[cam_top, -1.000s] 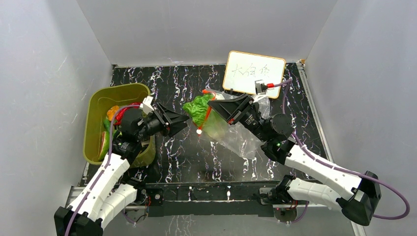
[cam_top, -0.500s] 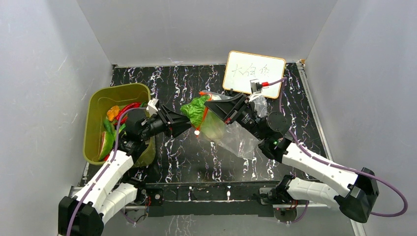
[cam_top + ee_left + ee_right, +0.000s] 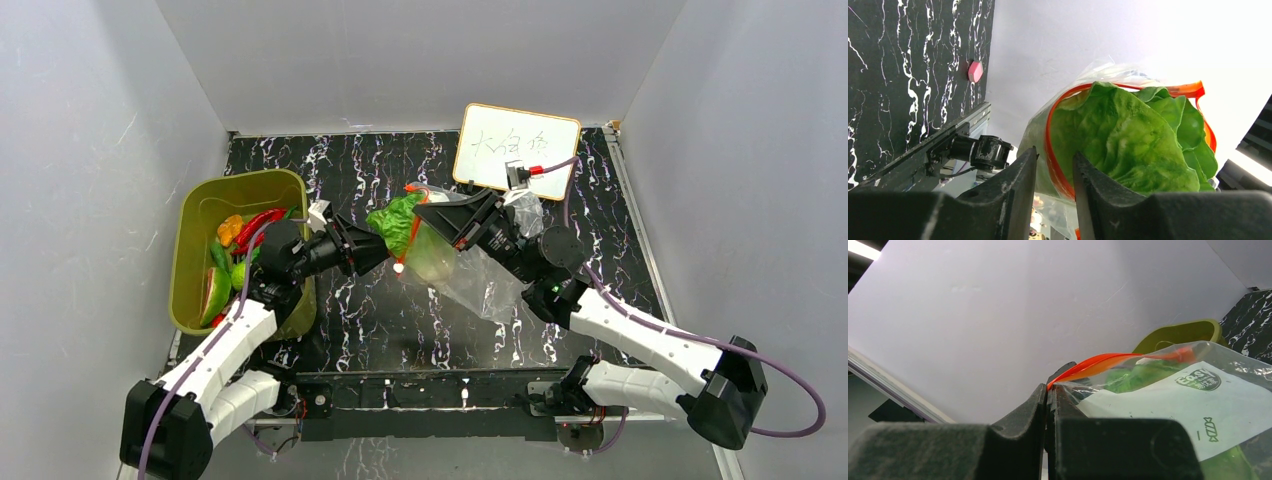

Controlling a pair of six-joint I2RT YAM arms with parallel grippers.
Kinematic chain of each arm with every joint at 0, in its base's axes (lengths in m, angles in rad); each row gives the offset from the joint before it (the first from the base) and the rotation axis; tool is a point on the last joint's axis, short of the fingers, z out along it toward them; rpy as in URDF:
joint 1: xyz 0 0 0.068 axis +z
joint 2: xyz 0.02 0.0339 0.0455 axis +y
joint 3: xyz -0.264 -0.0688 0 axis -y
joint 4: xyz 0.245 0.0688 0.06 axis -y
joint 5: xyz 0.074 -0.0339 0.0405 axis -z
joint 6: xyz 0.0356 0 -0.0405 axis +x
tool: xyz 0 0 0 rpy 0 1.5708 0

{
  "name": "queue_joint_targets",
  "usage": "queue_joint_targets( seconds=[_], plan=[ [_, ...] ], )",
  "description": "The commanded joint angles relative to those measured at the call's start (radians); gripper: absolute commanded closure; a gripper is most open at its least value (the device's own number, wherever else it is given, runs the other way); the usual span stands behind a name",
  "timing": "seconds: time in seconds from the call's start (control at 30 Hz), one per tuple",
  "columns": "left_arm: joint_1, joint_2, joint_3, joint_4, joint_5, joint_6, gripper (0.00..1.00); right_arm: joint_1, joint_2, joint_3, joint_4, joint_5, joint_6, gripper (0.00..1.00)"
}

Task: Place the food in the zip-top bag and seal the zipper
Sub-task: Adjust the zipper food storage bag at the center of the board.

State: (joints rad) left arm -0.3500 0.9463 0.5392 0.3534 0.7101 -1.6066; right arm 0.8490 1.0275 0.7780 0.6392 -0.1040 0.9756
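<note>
The zip-top bag (image 3: pixel 470 278) hangs above the table, crinkly and clear. My right gripper (image 3: pixel 422 208) is shut on its mouth edge, the fingertips (image 3: pixel 1055 390) pinching the red-orange zipper (image 3: pixel 1108 360). A pale green cabbage (image 3: pixel 397 222) sits in the bag's mouth, partly sticking out. My left gripper (image 3: pixel 383 246) has reached the mouth from the left. In the left wrist view its jaws (image 3: pixel 1054 152) stand narrowly apart, open, on either side of the zipper (image 3: pixel 1050 155), with the cabbage (image 3: pixel 1128 140) just beyond. More food (image 3: pixel 232 252) lies in the basket.
An olive-green basket (image 3: pixel 190 215) with red, orange and green toy pieces stands at the left. A whiteboard (image 3: pixel 516 148) with writing leans at the back. Grey walls close in the black marbled table (image 3: pixel 400 315) on three sides.
My left gripper has moved slightly right at the bag's mouth and its jaws have narrowed around the zipper strip. The right gripper and bag have shifted slightly left.
</note>
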Motion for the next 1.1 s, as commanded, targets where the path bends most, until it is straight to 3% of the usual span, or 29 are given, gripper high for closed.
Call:
queue_joint_targets(
  seconds=[0.0,0.17,0.3,0.47,0.63,0.8,1.07],
  plan=[
    [-0.007,0.009,-0.005,0.086,0.065,-0.041,0.74,-0.001,-0.011,0.025,0.103,0.011,0.004,1.0],
    [-0.009,0.019,-0.005,0.142,0.04,-0.046,1.0,-0.001,-0.025,-0.002,0.087,0.032,-0.019,1.0],
    [-0.008,0.024,0.056,0.053,0.009,0.055,1.0,-0.001,-0.072,-0.025,-0.037,0.119,-0.047,1.0],
    [-0.009,0.02,0.065,0.074,-0.043,0.089,1.0,-0.001,-0.105,-0.012,-0.186,0.267,-0.093,1.0],
    [-0.01,0.019,0.15,-0.127,-0.072,0.258,1.0,-0.001,-0.057,0.094,-0.477,0.393,-0.12,1.0],
    [-0.009,-0.008,0.214,-0.243,-0.121,0.455,1.0,-0.001,-0.062,0.084,-0.502,0.455,-0.119,1.0],
    [-0.01,-0.039,0.212,-0.196,-0.12,0.529,1.0,-0.001,-0.013,0.141,-0.58,0.458,-0.183,1.0]
  ],
)
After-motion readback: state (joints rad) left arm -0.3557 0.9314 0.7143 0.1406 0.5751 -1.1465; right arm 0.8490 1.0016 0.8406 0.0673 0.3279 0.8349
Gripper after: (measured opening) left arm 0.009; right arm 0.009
